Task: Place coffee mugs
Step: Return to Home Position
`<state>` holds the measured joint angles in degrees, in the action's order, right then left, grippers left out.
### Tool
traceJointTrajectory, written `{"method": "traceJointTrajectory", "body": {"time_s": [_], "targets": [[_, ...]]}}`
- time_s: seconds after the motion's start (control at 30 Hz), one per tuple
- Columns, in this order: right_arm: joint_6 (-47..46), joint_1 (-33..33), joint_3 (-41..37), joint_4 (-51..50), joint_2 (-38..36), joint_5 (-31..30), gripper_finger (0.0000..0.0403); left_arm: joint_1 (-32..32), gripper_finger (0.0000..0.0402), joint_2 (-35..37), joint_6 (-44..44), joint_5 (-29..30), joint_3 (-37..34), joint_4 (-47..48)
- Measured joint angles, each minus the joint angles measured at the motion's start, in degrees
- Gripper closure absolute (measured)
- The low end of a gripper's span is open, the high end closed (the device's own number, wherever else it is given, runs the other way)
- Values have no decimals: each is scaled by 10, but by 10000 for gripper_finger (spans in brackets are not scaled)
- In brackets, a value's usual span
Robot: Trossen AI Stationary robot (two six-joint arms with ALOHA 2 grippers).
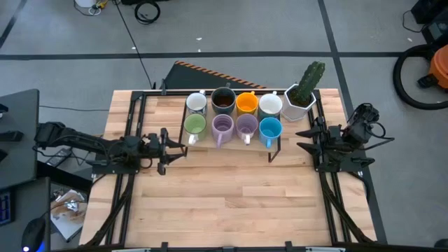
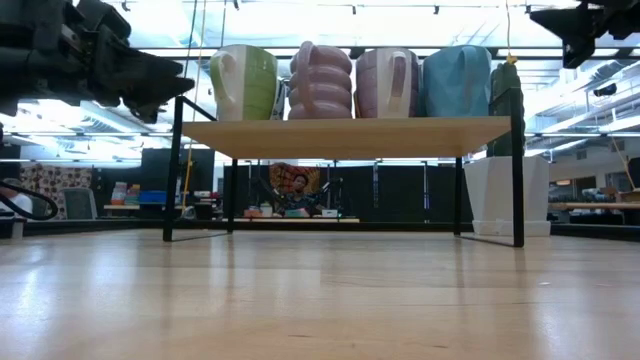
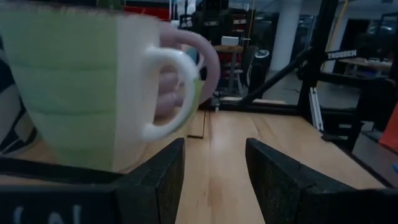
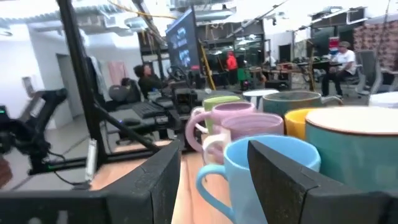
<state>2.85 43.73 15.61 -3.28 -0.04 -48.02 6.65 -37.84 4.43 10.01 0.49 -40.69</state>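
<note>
Eight mugs stand in two rows on a small raised shelf (image 2: 350, 135). In the far row are a white (image 1: 197, 103), a dark brown (image 1: 223, 101), an orange (image 1: 246, 103) and a second white mug (image 1: 270, 105). In the near row are the green mug (image 1: 194, 125), two lavender mugs (image 1: 222, 127) (image 1: 246, 125) and the blue mug (image 1: 270, 128). My left gripper (image 1: 179, 141) is open just left of the green mug (image 3: 68, 93), its fingers below the white handle (image 3: 177, 93). My right gripper (image 1: 301, 144) is open to the right of the blue mug (image 4: 261, 168).
A white hexagonal pot with a green cactus (image 1: 301, 94) stands at the shelf's right far corner. The shelf rests on thin black legs (image 2: 172, 170) with open space beneath it. Bare wooden table (image 1: 231, 203) stretches toward the near edge. People sit in the room behind.
</note>
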Motion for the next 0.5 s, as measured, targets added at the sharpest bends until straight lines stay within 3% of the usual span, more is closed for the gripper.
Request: {"method": "traceJointTrajectory", "body": {"time_s": [0.2,0.5], "targets": [[-3,0,-15,9,1,-15,210,25,226,55,-34,31,0,38],[-3,-1,-41,58,1,30,210,100,226,162,-42,90,0,137]]}}
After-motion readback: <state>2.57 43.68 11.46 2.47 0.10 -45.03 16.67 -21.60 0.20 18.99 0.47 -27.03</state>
